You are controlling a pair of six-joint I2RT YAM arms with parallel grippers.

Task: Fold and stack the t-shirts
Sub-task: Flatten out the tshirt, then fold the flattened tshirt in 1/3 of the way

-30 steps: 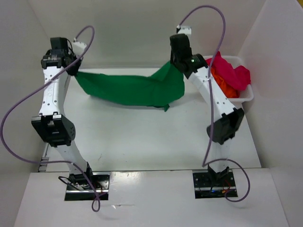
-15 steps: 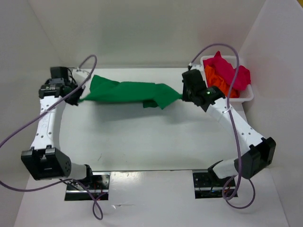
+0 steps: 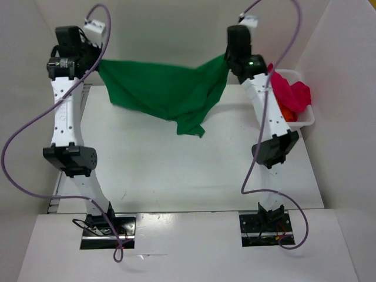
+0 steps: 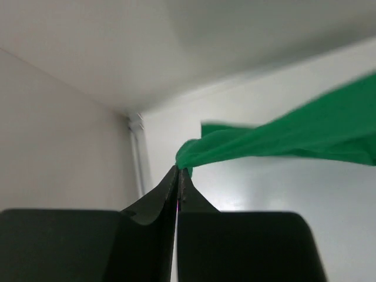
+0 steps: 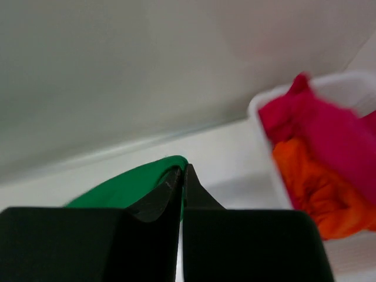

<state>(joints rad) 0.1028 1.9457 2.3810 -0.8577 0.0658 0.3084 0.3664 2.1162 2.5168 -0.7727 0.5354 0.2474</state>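
Observation:
The green t-shirt [image 3: 167, 94] hangs in the air, stretched between both raised arms above the far half of the table. My left gripper [image 3: 97, 61] is shut on its left corner; the pinched cloth [image 4: 247, 144] streams right from the closed tips [image 4: 179, 171]. At the other end, my right gripper [image 3: 226, 57] is shut on the right corner, with green cloth [image 5: 126, 185] bunched at its tips [image 5: 182, 168]. The shirt's lower edge sags to a point [image 3: 191, 128]. The magenta-red t-shirt [image 3: 291, 94] and the orange t-shirt [image 5: 311, 188] lie heaped in the basket.
The white mesh basket [image 3: 304, 119] stands at the far right of the white table [image 3: 176, 170], close behind the right arm. White walls enclose the back and both sides. Purple cables loop from each arm.
Both arms have risen further in the last half second, lifting the green t-shirt so that it hangs higher than before.

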